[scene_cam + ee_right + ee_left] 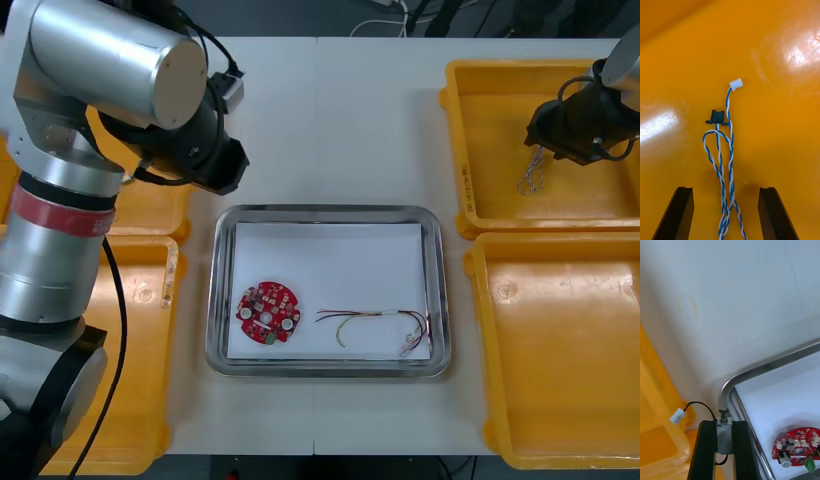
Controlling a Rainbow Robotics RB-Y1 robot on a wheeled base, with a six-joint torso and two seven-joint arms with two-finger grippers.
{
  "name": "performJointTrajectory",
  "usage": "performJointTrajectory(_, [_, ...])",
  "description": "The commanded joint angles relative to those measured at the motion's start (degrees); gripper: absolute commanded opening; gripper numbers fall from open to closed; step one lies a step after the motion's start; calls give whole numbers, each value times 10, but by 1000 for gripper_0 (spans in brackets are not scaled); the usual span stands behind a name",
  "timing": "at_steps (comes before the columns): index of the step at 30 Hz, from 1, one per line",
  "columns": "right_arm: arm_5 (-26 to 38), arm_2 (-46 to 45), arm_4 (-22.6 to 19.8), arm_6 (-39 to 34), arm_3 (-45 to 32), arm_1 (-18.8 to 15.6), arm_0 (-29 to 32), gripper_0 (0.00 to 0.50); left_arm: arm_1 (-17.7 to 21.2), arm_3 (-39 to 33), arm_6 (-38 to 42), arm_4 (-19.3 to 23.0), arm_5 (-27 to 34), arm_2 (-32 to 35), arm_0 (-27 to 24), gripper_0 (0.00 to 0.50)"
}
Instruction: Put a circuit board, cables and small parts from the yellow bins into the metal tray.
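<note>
Left hand point(724, 423) hanging over the bench point(330, 120) just outside the far left corner of the metal tray point(325, 209), clamping a small metal part point(724, 437); its black lead point(700, 404) and white plug point(677, 415) trailing toward the left yellow bin point(655, 420); tray floor lying just past the rim, to the robot's right, so a short carry inward is looking enough; circuit board point(268, 312) lying in the tray's left half, red and yellow cable point(375, 322) beside it. Right hand point(725, 189) working over the far right yellow bin point(500, 120), fingers spread, gripping nothing; blue and white cable point(730, 150) lying between them, long axis running straight out from the hand.
</note>
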Motion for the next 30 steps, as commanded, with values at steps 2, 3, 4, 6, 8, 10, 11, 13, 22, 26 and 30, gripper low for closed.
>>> performJointTrajectory(2, [-7, 20, -9, -20, 1, 3, -32, 500, -26, -23, 52, 14, 4, -49, -13, 0])
performJointTrajectory(3, [-7, 20, -11, -19, 4, 2, -31, 500, -29, -23, 58, 16, 4, -60, -10, 0])
performJointTrajectory(4, [-7, 19, -11, -17, 5, 3, -31, 500, -31, -23, 59, 17, 4, -68, -7, 0])
performJointTrajectory(6, [-8, 20, -12, -15, 7, 3, -31, 500, -34, -23, 63, 17, 4, -82, 0, 0])
performJointTrajectory(8, [-8, 20, -11, -12, 10, 3, -31, 500, -35, -23, 66, 18, 4, -101, 12, 0])
performJointTrajectory(10, [-8, 21, -11, -10, 12, 3, -31, 500, -36, -23, 69, 18, 4, -114, 20, 0])
performJointTrajectory(11, [-8, 22, -11, -8, 13, 3, -31, 500, -36, -23, 71, 17, 4, -121, 27, 0])
performJointTrajectory(13, [-8, 22, -11, -6, 14, 3, -31, 500, -35, -23, 73, 16, 4, -130, 38, 0])
performJointTrajectory(22, [-21, 26, -12, 4, 15, 5, -17, 500, -34, -22, 81, 1, -4, -162, 64, 0])
performJointTrajectory(26, [-23, 27, -12, 10, 15, 5, -13, 500, -29, -21, 82, -1, -32, -167, 77, 0])
performJointTrajectory(30, [-23, 27, -12, 16, 14, 5, -12, 500, -21, -12, 82, -9, -52, -176, 83, 0])
